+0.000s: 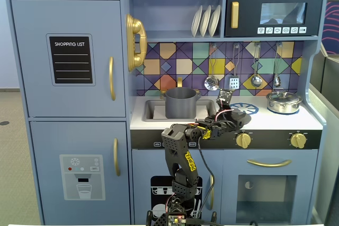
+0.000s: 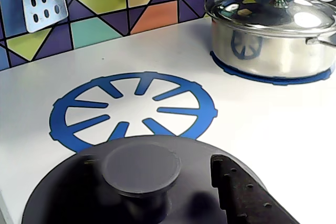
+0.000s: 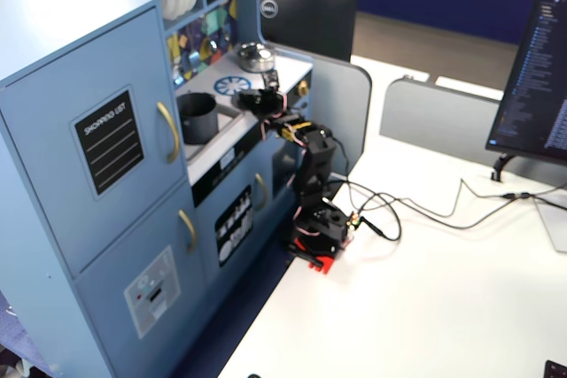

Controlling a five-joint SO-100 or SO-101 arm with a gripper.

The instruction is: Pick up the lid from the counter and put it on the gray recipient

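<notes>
**One lid held near the burner mark**

One hand (image 1: 231, 114) grasps the dark-gray lid (image 2: 142, 182) just in front of the blue burner mark (image 2: 134, 109), above the white bench (image 2: 262, 124). Left of that mark in a fixed view, the gray recipient (image 1: 181, 102) stands uncovered in the sink; the steel pot (image 2: 270, 35) sits behind it to the right.

In a fixed view, the gray recipient (image 1: 181, 103) sits in the sink (image 1: 151, 110), the lid (image 1: 237, 116) to its right.
</notes>
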